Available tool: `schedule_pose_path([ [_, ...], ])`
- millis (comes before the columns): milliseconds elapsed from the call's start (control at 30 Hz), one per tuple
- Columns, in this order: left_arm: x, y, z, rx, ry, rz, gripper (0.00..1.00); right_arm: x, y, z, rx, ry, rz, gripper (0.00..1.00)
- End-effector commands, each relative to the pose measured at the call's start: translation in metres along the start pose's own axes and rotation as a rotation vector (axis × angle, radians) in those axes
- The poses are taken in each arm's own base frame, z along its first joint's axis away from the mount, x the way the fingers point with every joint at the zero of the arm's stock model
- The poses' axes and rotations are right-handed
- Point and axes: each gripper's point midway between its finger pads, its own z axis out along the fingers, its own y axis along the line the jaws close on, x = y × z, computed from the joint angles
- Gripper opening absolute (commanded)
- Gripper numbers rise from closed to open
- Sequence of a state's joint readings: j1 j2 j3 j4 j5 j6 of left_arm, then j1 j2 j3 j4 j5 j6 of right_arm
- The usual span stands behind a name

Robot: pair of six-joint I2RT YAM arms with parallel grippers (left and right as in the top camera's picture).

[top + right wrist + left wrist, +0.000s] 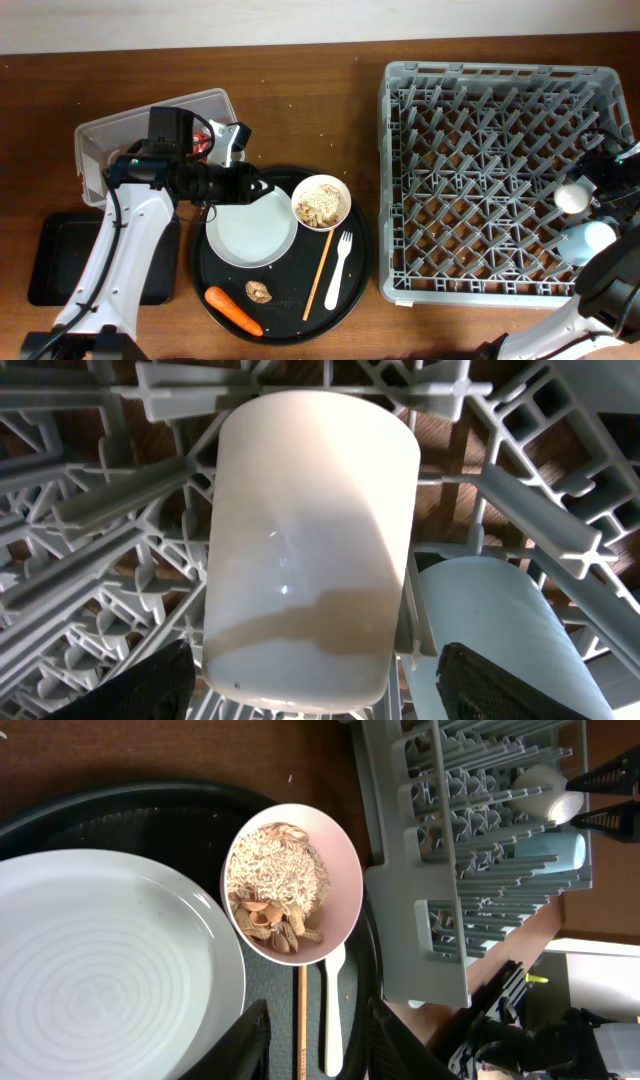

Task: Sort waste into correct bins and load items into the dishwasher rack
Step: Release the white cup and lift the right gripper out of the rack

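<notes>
White cup (pixel 310 540) fills the right wrist view, set among the pegs of the rack (pixel 80 510), with the right gripper (pixel 315 665) straddling it: its fingers (pixel 150 685) stand wide and clear of the cup's walls, so it is released, not grasped. At 4 o'clock from it, just beside, lies the blue cup (pixel 500 640). Overhead, both cups sit at the rack's 3 o'clock edge, but the gap between finger and cup cannot be read there. The left gripper (pixel 320 1045) hangs parted and empty over the round tray (pixel 150 810), at the plate's (pixel 100 970) rim. In its own view the bowl (pixel 290 885) of scraps lies at 12 o'clock, apart from the fingers, while the stick (pixel 301 1020) and fork (pixel 333 1010) run 12-to-6 under the gap between them. Overhead, the bowl is at 3 o'clock from this gripper, touching the plate. Everything left to sort is on that tray, well apart from the right arm, so I judge the left arm nearer. Only the overhead view shows the carrot (pixel 233 310) and lump (pixel 259 292) at the tray's 6 o'clock, plus the tub (pixel 110 135) and black tray (pixel 60 260) off at 9 o'clock; the left wrist view shows more closely what the bowl holds
</notes>
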State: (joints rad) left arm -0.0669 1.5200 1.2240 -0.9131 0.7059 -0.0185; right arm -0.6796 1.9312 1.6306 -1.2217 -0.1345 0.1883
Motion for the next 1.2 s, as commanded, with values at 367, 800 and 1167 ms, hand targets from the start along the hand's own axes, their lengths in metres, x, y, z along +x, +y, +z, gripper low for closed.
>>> schedule_pose_path([
  [367, -0.003, -0.004, -0.006, 0.002, -0.021, 0.033, 0.31, 0.019, 0.012, 0.017, 0.017, 0.048, -0.035, 0.68],
  [800, -0.003, -0.004, -0.006, 0.002, -0.021, 0.033, 0.31, 0.001, 0.006, -0.013, 0.015, -0.008, -0.009, 0.7],
  [1167, -0.004, -0.004, -0.006, 0.002, -0.021, 0.033, 0.31, 0.005, -0.007, 0.021, 0.057, -0.007, -0.007, 0.78],
])
